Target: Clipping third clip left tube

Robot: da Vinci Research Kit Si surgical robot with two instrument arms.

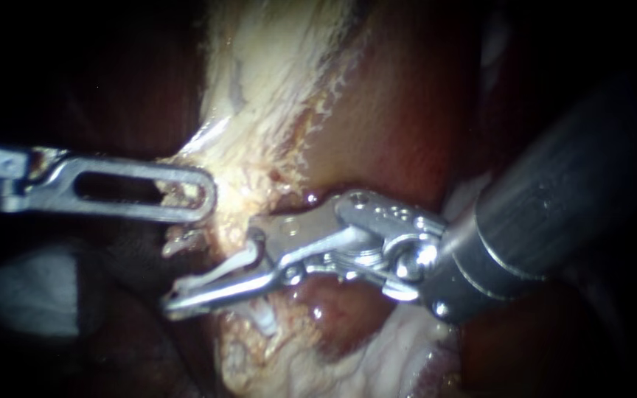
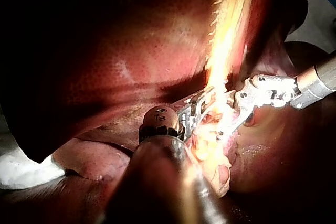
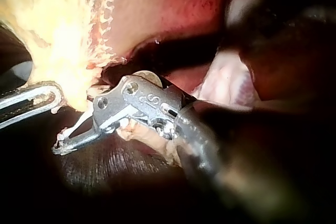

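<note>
Right tool [image 1: 186, 292] grips a white clip [image 1: 223, 265], its legs spread, against pale tissue [image 1: 259, 96].

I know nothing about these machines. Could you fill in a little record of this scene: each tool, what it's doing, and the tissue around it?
left instrument: comes in from the left, tip at the edge of the pale tissue band
right instrument: jaws open, holding a white clip
clip position: lying across the pale band, below the left instrument's tip
instruments: apart, not touching
surroundings: red tissue beside the band
tube: cannot be picked out within the band
</note>
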